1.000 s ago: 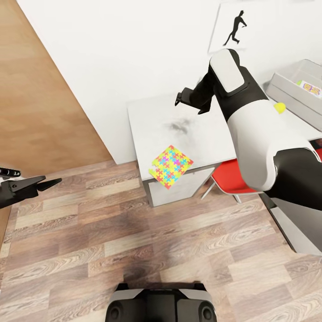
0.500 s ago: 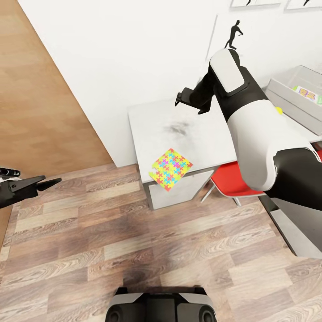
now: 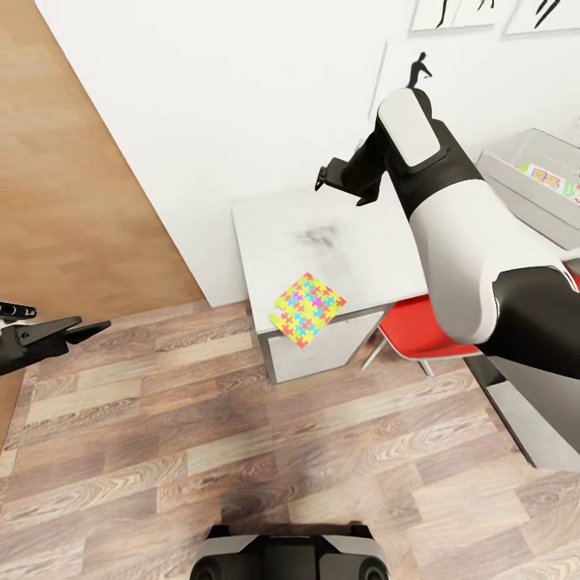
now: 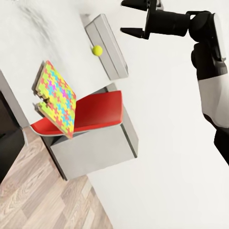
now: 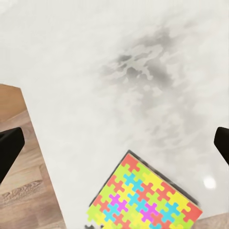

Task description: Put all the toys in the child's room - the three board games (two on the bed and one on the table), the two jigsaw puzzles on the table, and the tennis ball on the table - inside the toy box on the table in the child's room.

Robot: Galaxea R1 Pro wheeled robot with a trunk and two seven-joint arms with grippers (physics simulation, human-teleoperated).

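Left gripper (image 3: 76,329): jaws apart, holding nothing, over the wood-plank floor (image 3: 242,451), well apart from the tabletop (image 3: 322,242).
Jigsaw puzzle (image 3: 307,308): flat at the tabletop's near edge, one corner overhanging; well below and nearer than the right jaws.
Red chair (image 3: 415,329): tucked under the tabletop.
Right gripper (image 3: 337,179): jaws apart, empty, above the tabletop's far part.
Tennis ball (image 4: 97,49): on the tabletop just beside the toy box (image 3: 524,181).
Toy box: beyond the right arm, a colourful flat item inside.
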